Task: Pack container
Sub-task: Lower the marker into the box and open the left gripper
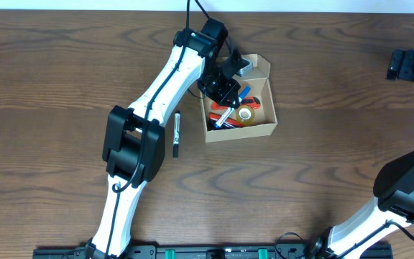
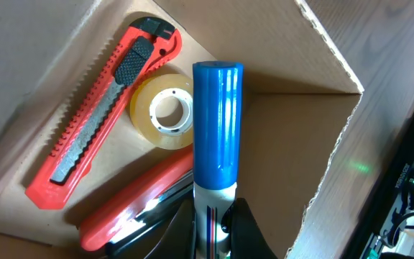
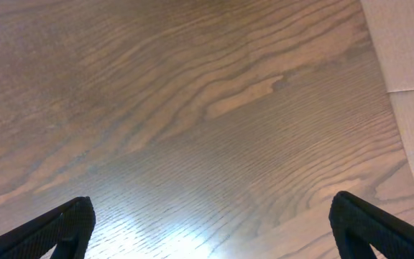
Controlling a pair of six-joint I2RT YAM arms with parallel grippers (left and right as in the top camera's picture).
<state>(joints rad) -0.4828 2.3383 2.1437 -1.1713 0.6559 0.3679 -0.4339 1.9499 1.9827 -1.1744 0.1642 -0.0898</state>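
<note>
Container [image 1: 241,132]: open tan cardboard box, lid flap back, on the wooden table [image 1: 322,165] toward its far edge. It holds a red utility knife [image 2: 99,122], a clear tape roll [image 2: 165,109] and a second red tool [image 2: 135,201], with a black pen [image 1: 177,134] on the table near its left wall. Left gripper [image 2: 218,226]: inside the box, clamped on a blue-capped marker [image 2: 218,122] above the contents; right gripper [image 3: 210,226]: fingers spread wide, empty, well apart from the box. Handling note: lower the marker onto free floor beside the tape, release only once it rests, then lift straight out clear of the flap.
</note>
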